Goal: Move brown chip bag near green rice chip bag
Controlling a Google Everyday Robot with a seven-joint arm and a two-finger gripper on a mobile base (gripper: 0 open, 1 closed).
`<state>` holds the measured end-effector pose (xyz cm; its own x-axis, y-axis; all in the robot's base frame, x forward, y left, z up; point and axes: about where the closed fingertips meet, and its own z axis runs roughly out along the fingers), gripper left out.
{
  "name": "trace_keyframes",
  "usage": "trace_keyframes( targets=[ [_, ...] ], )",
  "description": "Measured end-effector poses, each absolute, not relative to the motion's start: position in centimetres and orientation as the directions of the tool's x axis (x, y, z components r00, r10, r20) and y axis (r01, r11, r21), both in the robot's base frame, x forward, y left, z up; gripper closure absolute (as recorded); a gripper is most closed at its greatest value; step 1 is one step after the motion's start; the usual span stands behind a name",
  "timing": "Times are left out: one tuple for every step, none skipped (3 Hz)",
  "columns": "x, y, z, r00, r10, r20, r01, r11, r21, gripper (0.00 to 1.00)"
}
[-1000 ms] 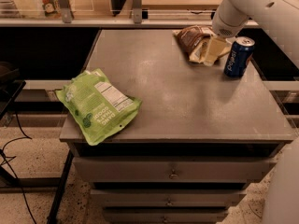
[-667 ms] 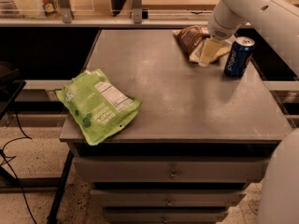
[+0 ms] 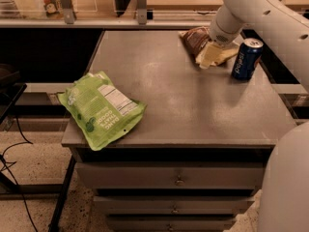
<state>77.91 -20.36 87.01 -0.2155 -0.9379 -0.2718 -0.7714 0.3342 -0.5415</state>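
On the grey table (image 3: 193,105) with drawers, a white robot arm (image 3: 270,13) hangs over the far right corner. The green rice chip bag (image 3: 99,108) lies flat at the near left edge. The brown chip bag (image 3: 195,38) sits at the far right, just beside a blue can (image 3: 246,58). The gripper (image 3: 221,35) is down on that bag; whether it grips, I cannot tell.

Gripper (image 3: 217,36), at far table edge over bag: smooth white plastic-looking shell, satin sheen. Under gripper: wrinkly brown chip bag (image 3: 195,38), crinkled film, dark printed front dull, pale cream side faintly shiny. Just right of gripper in view: blue metal drink can (image 3: 245,58), glossy. Well apart, toward near-left edge: flat lime-green rice chip bag (image 3: 99,111), smooth film, soft sheen, matt white label. Grey table (image 3: 183,105): matt, metal-looking top, faint scuffs.
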Motion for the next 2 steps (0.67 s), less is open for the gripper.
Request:
trace_keyframes(
  targets=[
    [78.09,-19.72,86.24,-0.202,-0.938,-0.282,-0.784,0.328,-0.526,0.31],
    [77.96,-19.19,86.12,-0.184,-0.943,-0.279,-0.794,0.309,-0.523,0.55]
  ],
)
